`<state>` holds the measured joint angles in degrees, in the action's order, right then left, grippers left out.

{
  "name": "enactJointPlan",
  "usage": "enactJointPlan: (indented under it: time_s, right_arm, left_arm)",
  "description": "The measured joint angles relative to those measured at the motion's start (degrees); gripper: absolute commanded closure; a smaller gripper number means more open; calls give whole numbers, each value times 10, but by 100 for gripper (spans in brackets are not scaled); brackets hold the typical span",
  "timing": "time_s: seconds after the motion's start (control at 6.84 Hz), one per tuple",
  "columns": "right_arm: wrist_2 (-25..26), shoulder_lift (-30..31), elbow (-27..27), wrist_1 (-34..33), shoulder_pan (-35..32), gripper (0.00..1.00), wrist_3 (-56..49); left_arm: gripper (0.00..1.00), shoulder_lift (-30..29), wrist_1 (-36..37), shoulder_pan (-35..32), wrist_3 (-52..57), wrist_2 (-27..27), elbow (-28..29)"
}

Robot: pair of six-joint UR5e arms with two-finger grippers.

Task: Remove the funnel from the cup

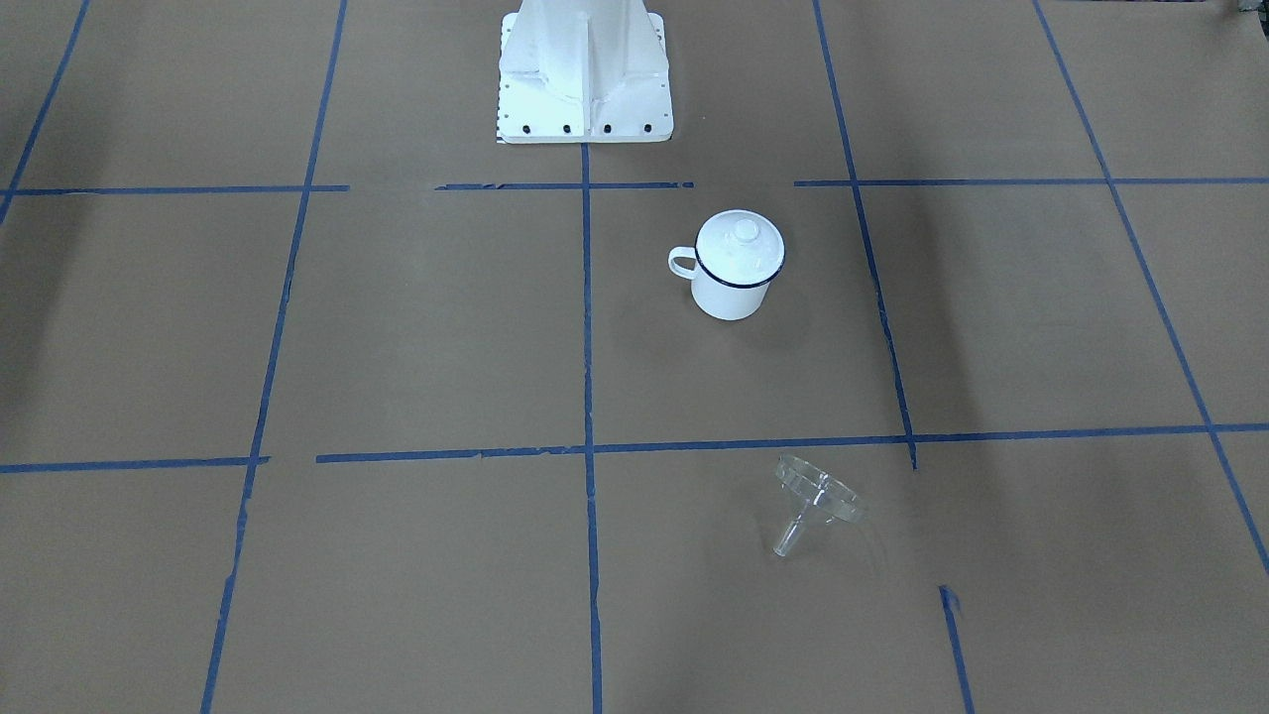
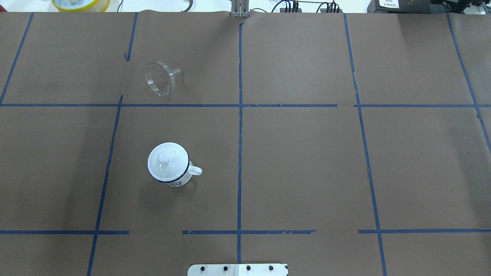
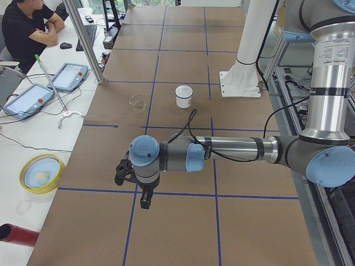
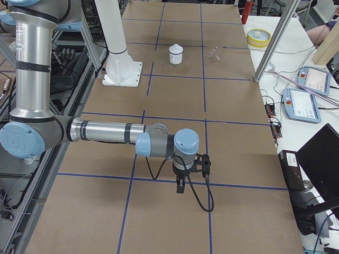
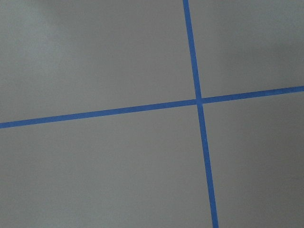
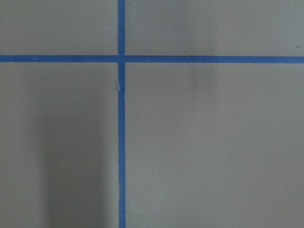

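Observation:
The clear funnel lies on its side on the brown paper, apart from the cup; it also shows in the front view. The white cup with a dark blue rim stands upright, a white domed lid with a knob on it, also in the front view. My left gripper hangs over the table far from both, seen only in the left side view; I cannot tell if it is open. My right gripper shows only in the right side view; I cannot tell its state. Both wrist views show only paper and blue tape.
The robot's white base plate stands at the table's near middle. A yellow bowl, a red cylinder, control pendants and a seated person are on the operators' side. A metal pole stands at that edge.

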<state>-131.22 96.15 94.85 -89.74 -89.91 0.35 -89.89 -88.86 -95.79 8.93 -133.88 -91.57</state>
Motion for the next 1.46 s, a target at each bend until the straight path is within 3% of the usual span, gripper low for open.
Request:
enactJointPlan:
  time_s: [0.88,1.46]
  right_arm:
    - [0,0,0,0,0,0,0]
    - [0,0,1,0,0,0,0]
  left_arm:
    - [0,1,2,3,-94,3,0]
    - [0,15,14,7,-11,-3,4]
